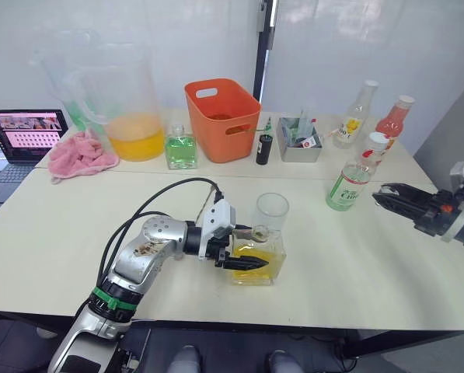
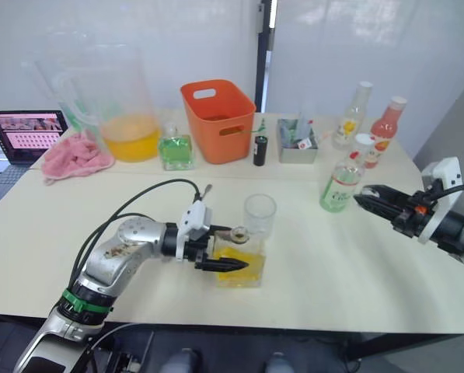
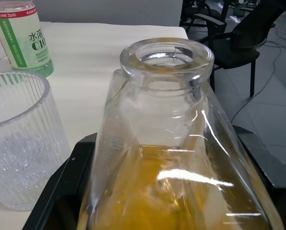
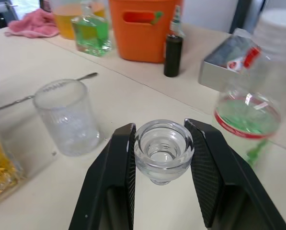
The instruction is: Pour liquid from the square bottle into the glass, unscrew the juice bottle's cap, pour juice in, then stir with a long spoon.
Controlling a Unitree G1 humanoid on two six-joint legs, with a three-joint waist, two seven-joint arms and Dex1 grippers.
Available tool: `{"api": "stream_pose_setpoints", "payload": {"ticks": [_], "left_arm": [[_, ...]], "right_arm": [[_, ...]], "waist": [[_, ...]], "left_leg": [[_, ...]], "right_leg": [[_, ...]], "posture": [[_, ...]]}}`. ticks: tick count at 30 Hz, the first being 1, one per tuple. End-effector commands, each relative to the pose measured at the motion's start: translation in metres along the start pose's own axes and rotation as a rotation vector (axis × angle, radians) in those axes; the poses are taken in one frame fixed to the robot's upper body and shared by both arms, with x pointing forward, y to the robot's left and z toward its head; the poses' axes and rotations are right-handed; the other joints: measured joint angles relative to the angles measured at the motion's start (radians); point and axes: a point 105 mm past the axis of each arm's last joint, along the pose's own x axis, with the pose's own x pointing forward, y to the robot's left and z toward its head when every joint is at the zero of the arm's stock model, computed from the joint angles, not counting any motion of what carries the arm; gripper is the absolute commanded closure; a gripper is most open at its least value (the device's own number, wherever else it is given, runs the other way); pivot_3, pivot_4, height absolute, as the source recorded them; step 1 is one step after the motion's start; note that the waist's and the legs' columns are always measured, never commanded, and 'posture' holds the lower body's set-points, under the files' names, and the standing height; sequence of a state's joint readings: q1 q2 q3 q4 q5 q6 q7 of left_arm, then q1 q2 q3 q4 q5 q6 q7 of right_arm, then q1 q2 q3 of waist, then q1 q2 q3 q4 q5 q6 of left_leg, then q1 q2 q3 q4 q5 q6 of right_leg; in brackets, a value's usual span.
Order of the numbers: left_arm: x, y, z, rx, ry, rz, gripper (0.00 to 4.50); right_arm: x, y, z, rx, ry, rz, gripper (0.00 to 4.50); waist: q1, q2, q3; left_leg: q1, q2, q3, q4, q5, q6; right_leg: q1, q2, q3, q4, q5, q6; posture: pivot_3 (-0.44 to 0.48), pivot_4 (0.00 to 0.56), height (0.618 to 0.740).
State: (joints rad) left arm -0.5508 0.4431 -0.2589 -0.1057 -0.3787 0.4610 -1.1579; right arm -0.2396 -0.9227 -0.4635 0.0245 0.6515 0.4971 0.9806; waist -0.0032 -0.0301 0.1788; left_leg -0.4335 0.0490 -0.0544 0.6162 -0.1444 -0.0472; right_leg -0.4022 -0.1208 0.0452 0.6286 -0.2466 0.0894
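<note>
The left end effector is clamped on the square bottle, which stands unstoppered near the front middle of the table, yellow liquid in its lower half. The glass stands just beside the bottle at its 1 o'clock. The right end effector pinches the round clear stopper, held over the table at the bottle's 3 o'clock. The juice bottle, capped, stands just beside that end effector at its 10 o'clock.
</note>
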Motion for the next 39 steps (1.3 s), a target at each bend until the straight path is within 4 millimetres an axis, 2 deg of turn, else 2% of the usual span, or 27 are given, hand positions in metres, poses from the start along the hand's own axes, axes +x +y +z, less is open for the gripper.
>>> {"api": "stream_pose_setpoints", "payload": {"ticks": [1,7,11,16,20,25,35,37,39], "left_arm": [[0.001,-0.003,0.016,0.042,-0.047,0.007,1.68],[0.0,-0.004,0.016,0.039,-0.057,0.051,1.68],[-0.001,-0.001,0.02,0.048,-0.082,0.093,1.68],[-0.001,-0.003,0.02,0.032,-0.084,0.11,1.68],[-0.002,-0.004,0.019,0.029,-0.079,0.118,1.68],[-0.003,-0.003,0.017,0.029,-0.075,0.125,1.68],[-0.004,-0.005,0.012,0.033,-0.054,0.122,1.68],[-0.003,-0.006,0.012,0.034,-0.053,0.119,1.68],[-0.003,-0.006,0.011,0.034,-0.052,0.116,1.68]], "right_arm": [[-0.022,-0.042,-0.024,-0.036,0.018,-0.235,3.43],[-0.023,-0.078,-0.058,0.004,0.038,-0.429,3.43],[-0.017,-0.092,-0.072,0.056,0.039,-0.51,3.43],[-0.01,-0.093,-0.091,0.106,0.067,-0.532,3.43],[-0.013,-0.097,-0.104,0.155,0.076,-0.585,3.43],[-0.01,-0.092,-0.12,0.214,0.09,-0.601,3.43],[-0.02,-0.093,-0.134,0.257,0.108,-0.645,3.43],[-0.021,-0.094,-0.134,0.263,0.106,-0.647,2.39],[-0.022,-0.094,-0.134,0.264,0.105,-0.647,1.75]], "waist": [[-0.001,0.0,0.0],[-0.016,0.006,0.001],[-0.021,0.007,0.001],[-0.02,0.007,0.001],[-0.02,0.007,0.001],[-0.023,0.007,0.001],[-0.033,0.007,0.001],[-0.033,0.007,0.001],[-0.035,0.007,0.001]], "left_leg": [[0.001,0.0,0.0,0.0,0.0,0.0],[0.0,-0.001,0.0,0.0,0.0,0.0],[0.002,-0.001,0.001,-0.001,0.001,0.0],[0.002,-0.001,0.001,-0.001,0.001,0.0],[0.002,-0.001,0.001,-0.002,0.001,0.0],[0.002,-0.001,0.001,-0.002,0.001,0.0],[0.01,-0.001,0.0,-0.003,0.001,0.0],[0.01,-0.001,0.0,-0.003,0.001,0.0],[0.01,-0.001,0.0,-0.003,0.001,0.0]], "right_leg": [[0.001,0.0,0.0,0.0,0.0,0.0],[0.0,0.0,0.001,-0.001,0.0,0.0],[0.001,0.0,0.002,0.0,0.001,0.0],[0.001,0.0,0.002,-0.001,0.001,0.001],[0.001,0.0,0.002,-0.001,0.001,0.001],[0.001,0.0,0.002,-0.001,0.001,0.001],[0.012,0.0,0.002,-0.004,0.0,0.001],[0.012,0.0,0.002,-0.004,0.0,0.001],[0.012,0.0,0.002,-0.004,0.0,0.001]], "posture": [[0.0,0.15,0.74],[0.0,0.15,0.74],[0.0,0.15,0.74],[0.0,0.15,0.74],[0.0,0.15,0.74],[0.0,0.15,0.74],[0.0,0.15,0.74],[0.0,0.15,0.74],[0.0,0.15,0.74]]}}
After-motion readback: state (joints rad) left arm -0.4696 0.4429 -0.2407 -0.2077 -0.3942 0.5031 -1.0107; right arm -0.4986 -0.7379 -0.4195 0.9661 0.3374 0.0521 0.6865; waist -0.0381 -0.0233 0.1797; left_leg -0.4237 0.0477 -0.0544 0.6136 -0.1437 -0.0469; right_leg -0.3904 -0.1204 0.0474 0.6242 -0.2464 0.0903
